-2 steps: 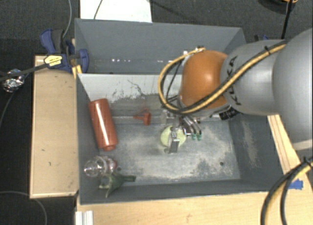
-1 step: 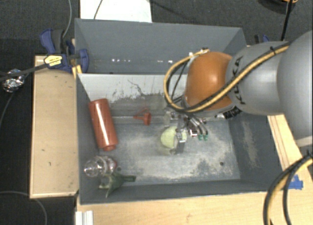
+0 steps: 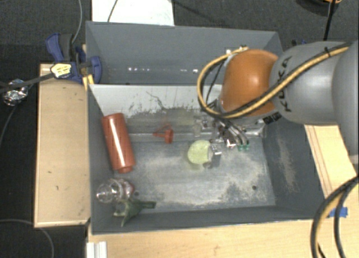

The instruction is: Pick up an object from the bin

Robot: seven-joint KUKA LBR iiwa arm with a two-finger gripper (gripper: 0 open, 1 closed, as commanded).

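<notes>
My gripper [image 3: 216, 151] hangs low in the middle of the bin, under the orange wrist cover. Just left of its fingertips lies a pale green round thing [image 3: 197, 153], touching or nearly touching them. A small red piece [image 3: 165, 135] lies further left, near the back wall. A tiny green bit [image 3: 243, 147] shows right beside the gripper on its right.
A reddish-brown cylinder [image 3: 118, 142] lies along the bin's left wall. In the front left corner sit a clear glassy thing [image 3: 112, 190] and a dark green toy figure [image 3: 131, 208]. The arm covers the bin's back right part.
</notes>
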